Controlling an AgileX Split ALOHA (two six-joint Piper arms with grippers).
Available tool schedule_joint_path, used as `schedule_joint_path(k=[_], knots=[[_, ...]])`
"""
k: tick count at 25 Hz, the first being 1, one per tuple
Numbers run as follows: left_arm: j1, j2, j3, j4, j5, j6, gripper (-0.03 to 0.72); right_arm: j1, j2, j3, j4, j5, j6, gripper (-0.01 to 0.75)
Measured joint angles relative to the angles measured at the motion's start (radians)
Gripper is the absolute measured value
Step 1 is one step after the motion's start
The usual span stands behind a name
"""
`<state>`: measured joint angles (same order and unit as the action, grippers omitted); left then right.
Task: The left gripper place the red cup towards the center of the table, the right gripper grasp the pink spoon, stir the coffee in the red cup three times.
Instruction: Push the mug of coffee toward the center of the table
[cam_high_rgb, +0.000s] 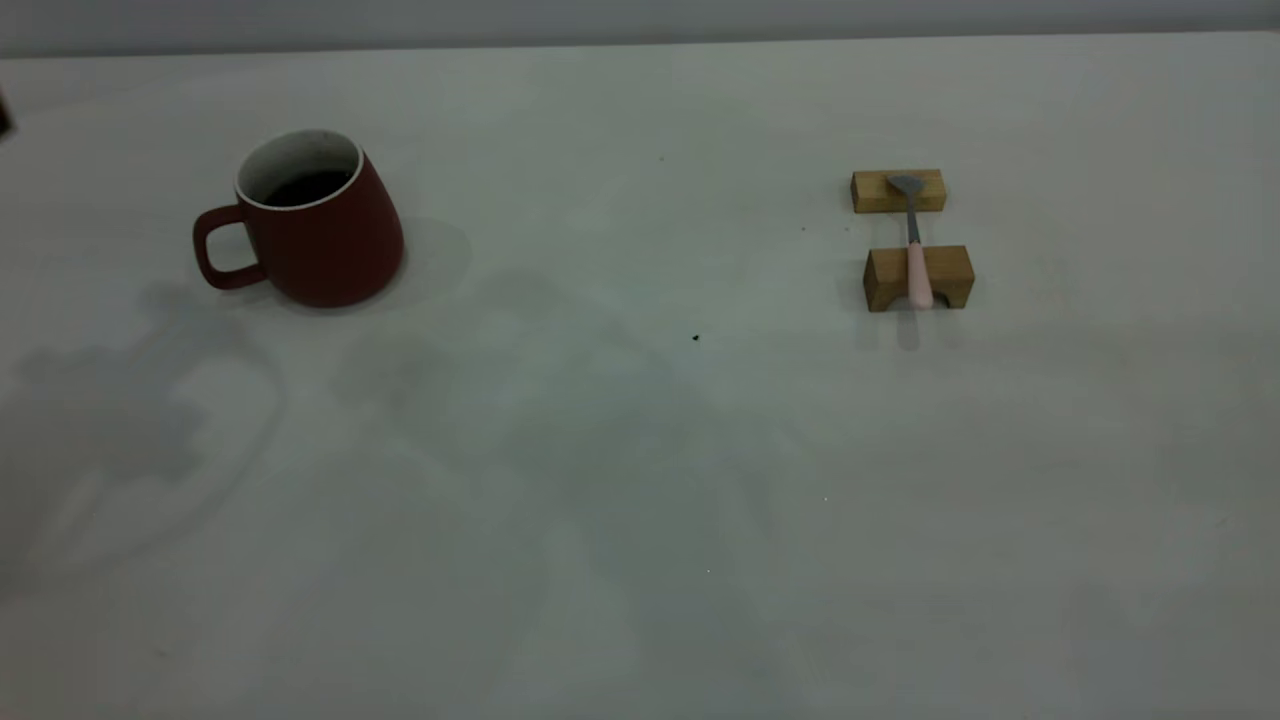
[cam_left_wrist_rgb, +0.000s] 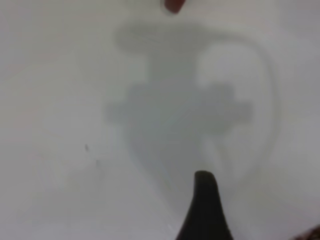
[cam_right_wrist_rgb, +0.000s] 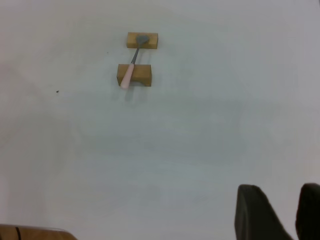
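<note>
Left pincer (cam_left_wrist_rgb: 202, 212) out of the exterior view; caught only by its own wrist camera as a dark tip above bare bench (cam_high_rgb: 640, 480); spread not readable, so cannot tell wide from narrow. Carries nothing visible. Red cup (cam_high_rgb: 320, 230) upright on the left part of the bench, well away from the centre, handle turned to the exterior view's left, coffee (cam_high_rgb: 305, 187) dark and low inside. Shows in the left wrist view as no more than a red sliver at the frame edge, ahead of the pincer and apart from it, with open bench between. Looks like the opening step: cup not yet gripped, not yet shifted. Right pincer (cam_right_wrist_rgb: 281, 200) hangs clear, parted with a modest gap, empty. Pink spoon (cam_high_rgb: 915, 250) on the right part of the bench, bridged across two tan wooden blocks (cam_high_rgb: 918, 277), metal bowl on the far block, pink handle over the near one and overhanging it. Long axis runs far-to-near in the exterior view. Sits well ahead of the right pincer, raised off the bench. Left arm nearer the cup, right arm nearer the spoon. Likely needs a grasp across the handle, square to that axis.
</note>
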<state>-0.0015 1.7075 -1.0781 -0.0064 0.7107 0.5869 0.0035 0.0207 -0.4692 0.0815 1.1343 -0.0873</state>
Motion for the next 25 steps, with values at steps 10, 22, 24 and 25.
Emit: schedule_joint_path(k=[10, 22, 24, 25], knots=[[-0.001, 0.348, -0.244, 0.0, -0.053, 0.131, 0.648, 0.0, 0.0, 0.0, 0.0, 0.0, 0.0, 0.244], [-0.05, 0.551, -0.363, 0.0, -0.14, 0.21, 0.581, 0.0, 0.0, 0.0, 0.0, 0.0, 0.0, 0.244], [-0.056, 0.573, -0.366, 0.0, -0.159, 0.216, 0.58, 0.0, 0.0, 0.0, 0.0, 0.0, 0.0, 0.244], [-0.058, 0.584, -0.366, 0.0, -0.168, 0.217, 0.578, 0.0, 0.0, 0.0, 0.0, 0.0, 0.0, 0.244]])
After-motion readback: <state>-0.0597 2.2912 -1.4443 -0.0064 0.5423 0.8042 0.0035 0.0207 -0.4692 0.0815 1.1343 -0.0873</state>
